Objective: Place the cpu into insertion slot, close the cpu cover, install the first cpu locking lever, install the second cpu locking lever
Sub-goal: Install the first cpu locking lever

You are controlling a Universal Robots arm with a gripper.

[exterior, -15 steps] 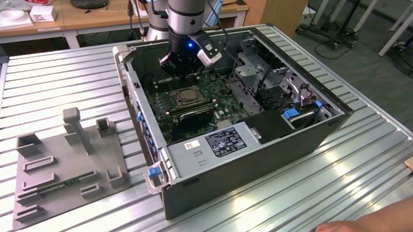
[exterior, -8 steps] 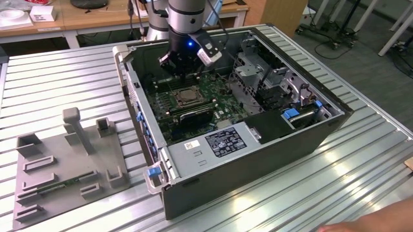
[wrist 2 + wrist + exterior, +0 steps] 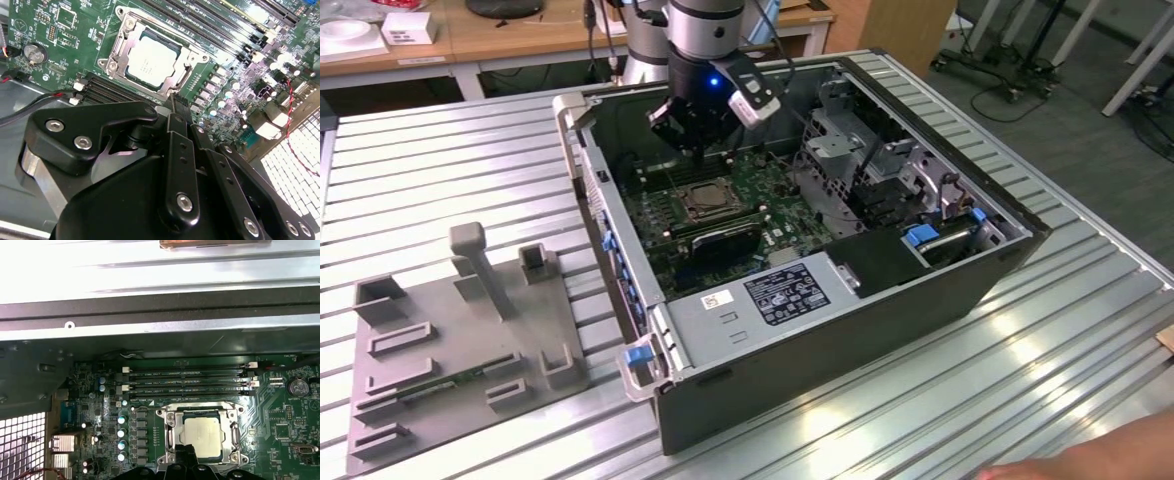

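Inspected the open computer case (image 3: 987,270), lying on its side on the ribbed metal surface (image 3: 1067,330). Found the arm (image 3: 687,40) reaching down into the case from the far side, wrist near vertical, with the claw (image 3: 698,152) pointed at the green motherboard (image 3: 767,185) and hanging just beyond the socket.

Noted the claw (image 3: 176,102) drawn shut in the second wrist view, tips together and nothing between them. Saw its dark tip (image 3: 187,460) in the first wrist view, poised at the socket's near edge (contact with the metalwork cannot be told).

Located the cpu (image 3: 152,62) seated flat in the insertion slot (image 3: 116,55), dull silver top facing up. Recorded the cpu cover (image 3: 187,65) lying down around the chip, which shows through its window. Confirmed the same arrangement – chip (image 3: 202,435) framed by silver plate – in the first wrist view, with the long memory slots (image 3: 190,380) just beside it.

Logged a grey fixture tray (image 3: 454,340) on the surface at the exterior view's left, well apart from the case.
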